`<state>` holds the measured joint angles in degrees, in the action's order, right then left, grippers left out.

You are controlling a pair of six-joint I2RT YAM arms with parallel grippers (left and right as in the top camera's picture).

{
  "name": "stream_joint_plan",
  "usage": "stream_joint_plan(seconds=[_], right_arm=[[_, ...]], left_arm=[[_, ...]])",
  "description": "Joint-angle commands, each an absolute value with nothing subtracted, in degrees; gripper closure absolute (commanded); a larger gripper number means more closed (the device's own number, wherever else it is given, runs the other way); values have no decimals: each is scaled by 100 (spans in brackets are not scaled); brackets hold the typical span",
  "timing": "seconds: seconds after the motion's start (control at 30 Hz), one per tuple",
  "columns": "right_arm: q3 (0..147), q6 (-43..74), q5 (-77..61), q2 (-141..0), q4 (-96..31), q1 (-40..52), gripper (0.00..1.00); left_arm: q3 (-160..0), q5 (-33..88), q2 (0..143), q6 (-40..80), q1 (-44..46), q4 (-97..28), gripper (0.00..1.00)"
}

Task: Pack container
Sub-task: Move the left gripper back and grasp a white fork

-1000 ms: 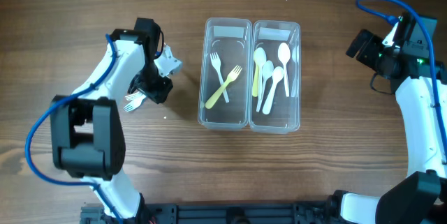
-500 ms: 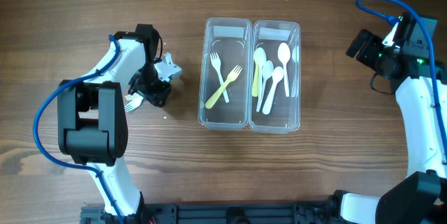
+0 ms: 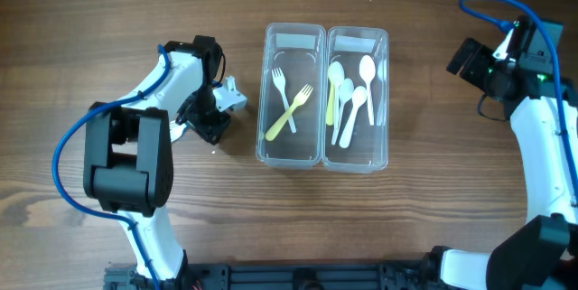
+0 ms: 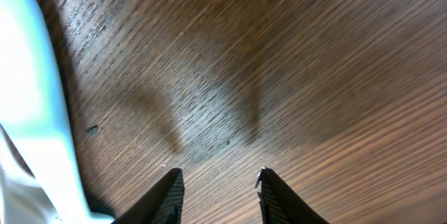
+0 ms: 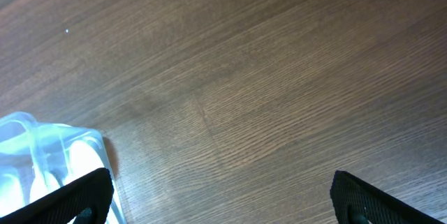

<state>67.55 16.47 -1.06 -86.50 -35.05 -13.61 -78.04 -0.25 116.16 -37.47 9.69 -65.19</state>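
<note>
**Hovering Left End Effector Beside the Twin-Tub Container**

Sitting at the centre of the overhead frame, the container (image 3: 324, 73) lay on the wooden tabletop (image 3: 433, 200) with its two clear tubs side by side, long sides running top to bottom of the picture. The left tub held a white fork (image 3: 279, 82) and a yellow fork (image 3: 289, 116), their handles crossing. The right tub held several white spoons (image 3: 365, 73) and a yellow utensil (image 3: 330, 105) along its left side; its head could not be made out.

The left end effector (image 3: 206, 126) was just left of the container, near its left wall but apart from it. In the left wrist view the left end effector (image 4: 218, 178) was released, its two dark fingertips (image 4: 171, 192) spread with only bare wood grain between them. A pale plastic piece (image 4: 42, 112) curved down the left edge of that frame, beside the fingers and not between them; what it was could not be told.

The right end effector (image 3: 465, 55) was in the upper right of the overhead frame, well apart from the container. The right wrist view showed the right end effector (image 5: 220, 182) also released, its tips at the two lower corners, and a rounded corner of the container (image 5: 42, 147) at the lower left.
</note>
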Motion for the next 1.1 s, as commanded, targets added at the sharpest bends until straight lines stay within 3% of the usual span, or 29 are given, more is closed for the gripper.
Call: stream_joint_plan(seconds=[0.0,0.17,0.33,0.67,0.9,1.07], right_arm=[[6781,1662,-150,-8764,-3468,-1356,0],[6781,1667,-150,-8803,-3472,-1356,0],[6781,1662,-150,-8803,-3474,-1356,0],[6781,1656,-152,-8803,-3476,-1356,0],[6781,1653,-150,-8803,-3479,-1356,0],[6781,1656,-150,-8803,-3476,-1356,0]], left_arm=[[-7935,-141,11614,-3854,937,-6517,64],[-8217,-158,11611,-3642,862,-6453,63],[-8329,-287,11496,-3553,819,-6344,55],[-8326,276,11509,-3579,56,-6038,45],[-8326,342,11504,-3570,113,-6025,56],[-8326,342,11306,-3555,209,-6025,57]])
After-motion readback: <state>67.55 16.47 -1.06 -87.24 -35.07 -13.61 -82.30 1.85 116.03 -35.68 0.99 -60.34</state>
